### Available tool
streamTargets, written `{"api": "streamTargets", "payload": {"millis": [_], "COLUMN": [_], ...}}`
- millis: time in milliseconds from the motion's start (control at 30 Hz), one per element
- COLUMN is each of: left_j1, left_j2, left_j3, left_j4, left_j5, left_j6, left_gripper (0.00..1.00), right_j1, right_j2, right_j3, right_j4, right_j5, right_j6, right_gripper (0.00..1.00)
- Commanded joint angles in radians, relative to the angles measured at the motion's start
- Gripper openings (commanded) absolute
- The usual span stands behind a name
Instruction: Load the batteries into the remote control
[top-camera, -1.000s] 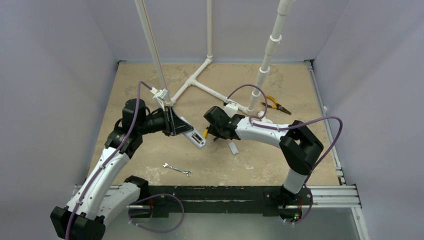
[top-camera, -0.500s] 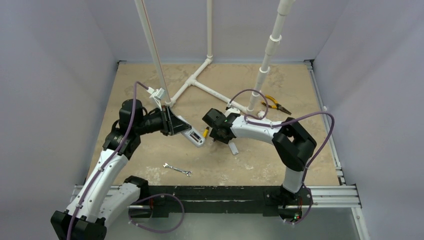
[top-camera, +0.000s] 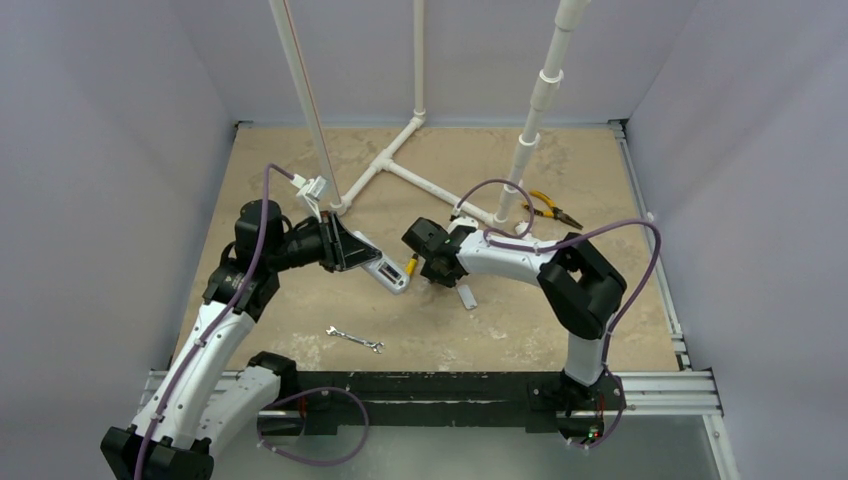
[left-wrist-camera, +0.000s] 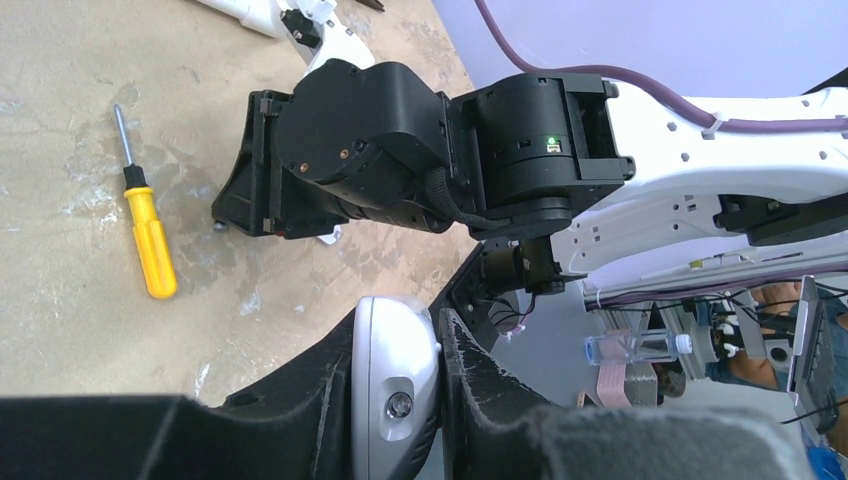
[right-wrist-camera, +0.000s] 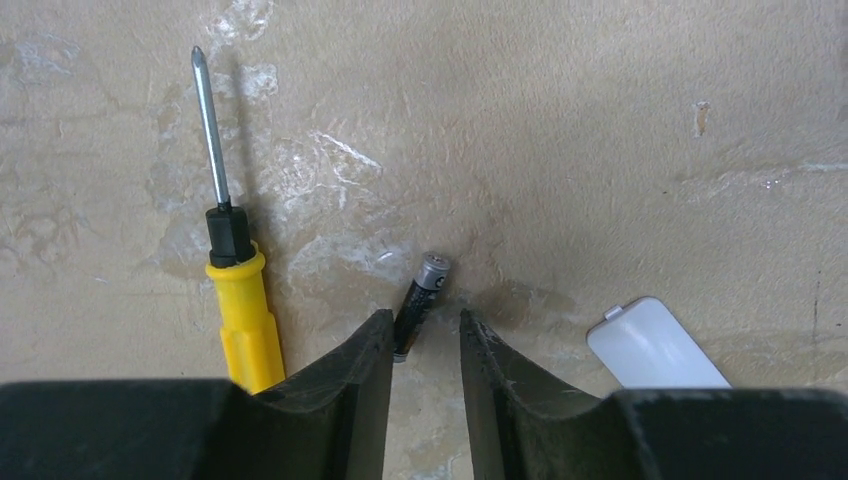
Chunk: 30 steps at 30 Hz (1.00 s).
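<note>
Two arms lean in over the middle of the bench as seen from above. The left end effector is clamped on one end of the remote control, a slim white bar angled toward the near-right corner. Whether its free end rests on the bench I cannot tell. The right end effector points down just beside that free end, with a yellow screwdriver between the two. A white battery cover lies a little nearer the front edge. A small wrench sits toward the near edge and pliers toward the far-right corner.

From the left wrist, both fingers press flat against the remote's long sides with no gap showing.

From the right wrist, the jaws stand partly open astride a single battery lying on the bench. The gap looks wider than the cell, which sits closer to one finger, and nothing appears gripped yet.

I'd expect the remote to be light, stiff and hollow, with smooth plastic that could slip. The long edges, well away from the open bay, seem the right place to hold it. The battery is small, hard and round, so it is likely to roll or skid, and a pinch square across its middle looks safest.
</note>
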Motion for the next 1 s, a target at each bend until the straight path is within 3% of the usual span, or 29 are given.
{"api": "streamTargets", "payload": {"millis": [0, 267, 600, 833, 967], "left_j1": [0.01, 0.012, 0.012, 0.012, 0.012], "left_j2": [-0.016, -0.015, -0.011, -0.013, -0.016], "left_j3": [0.002, 0.001, 0.002, 0.0, -0.004], "left_j4": [0.044, 0.043, 0.051, 0.057, 0.058], "left_j5": [0.019, 0.017, 0.024, 0.027, 0.028], "left_j6": [0.002, 0.003, -0.002, -0.008, -0.009], "left_gripper": [0.0, 0.0, 0.0, 0.0, 0.0], "right_j1": [0.002, 0.002, -0.014, -0.026, -0.028], "right_j2": [0.02, 0.054, 0.057, 0.05, 0.064], "right_j3": [0.066, 0.07, 0.045, 0.03, 0.04], "right_j4": [-0.043, -0.083, -0.083, -0.087, -0.084], "right_j5": [0.049, 0.068, 0.073, 0.09, 0.083], "right_j6": [0.018, 0.013, 0.018, 0.022, 0.008], "right_gripper": [0.27, 0.23, 0.32, 0.28, 0.2]}}
